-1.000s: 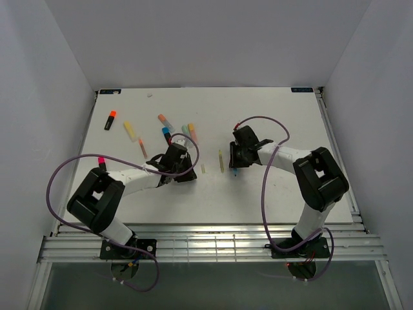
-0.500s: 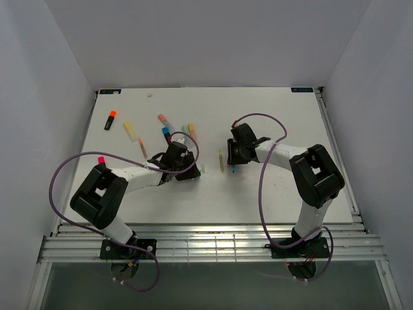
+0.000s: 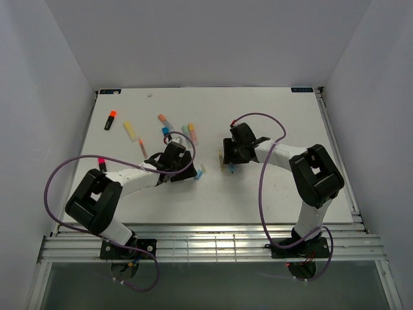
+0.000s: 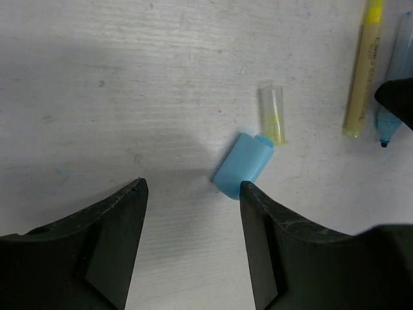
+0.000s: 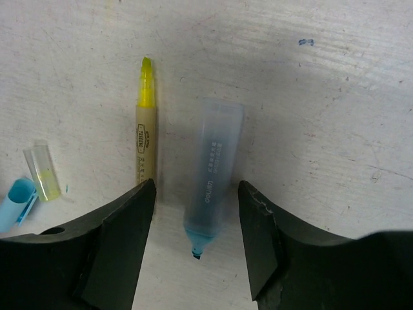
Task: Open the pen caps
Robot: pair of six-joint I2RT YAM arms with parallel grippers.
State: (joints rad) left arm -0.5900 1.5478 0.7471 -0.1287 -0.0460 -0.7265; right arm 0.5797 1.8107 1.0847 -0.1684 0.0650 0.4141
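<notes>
A loose blue pen cap (image 4: 242, 165) lies on the table just beyond my left gripper (image 4: 191, 194), whose jaws stand open over bare table. A clear yellowish cap (image 4: 273, 115) touches its far end. The uncapped blue pen (image 5: 213, 171) lies tip toward the camera between the jaws of my open right gripper (image 5: 197, 187), touching neither finger. An uncapped thin yellow pen (image 5: 145, 126) lies beside it on the left. In the top view the blue cap (image 3: 199, 174) sits between the left gripper (image 3: 184, 169) and the right gripper (image 3: 231, 159).
Several capped pens lie at the back left: a black one with an orange end (image 3: 110, 119), a yellow one (image 3: 130, 130), a thin orange one (image 3: 142, 147) and a cluster (image 3: 187, 131) behind the left gripper. A pink-ended pen (image 3: 100, 160) lies by the left arm.
Both grippers have opened. The left one let go of the blue cap, the right one let go of the blue pen body; both pieces now lie on the table.
</notes>
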